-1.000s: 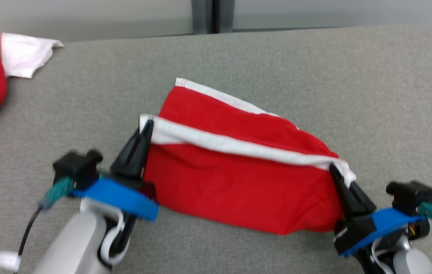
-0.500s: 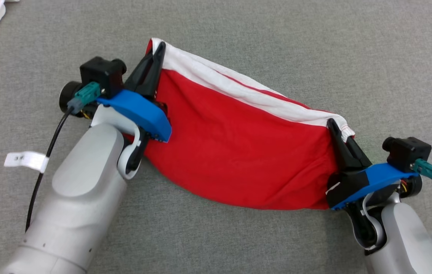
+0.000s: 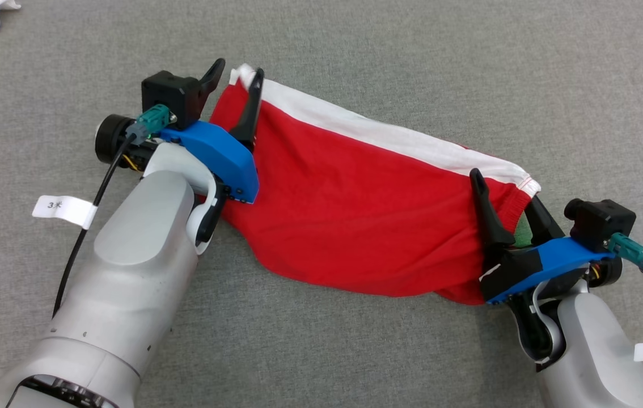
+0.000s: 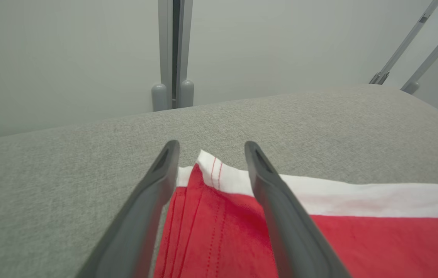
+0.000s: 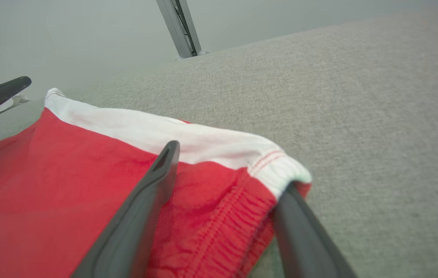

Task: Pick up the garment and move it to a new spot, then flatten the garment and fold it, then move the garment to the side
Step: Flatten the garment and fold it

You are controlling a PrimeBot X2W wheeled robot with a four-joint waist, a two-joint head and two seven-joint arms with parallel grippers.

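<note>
Garment (image 3: 350,209) lies folded on grey surface (image 3: 412,56), white band along far edge. Left gripper (image 3: 238,68) spread wide, straddling left corner, gripping nothing. Right gripper (image 3: 503,190) likewise at right corner.

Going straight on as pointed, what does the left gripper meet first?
Likely the corner of the garment between the open jaws of the left gripper; past that, the grey table. Depth is unclear.

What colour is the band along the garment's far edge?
White band on red cloth garment; head view best.
</note>
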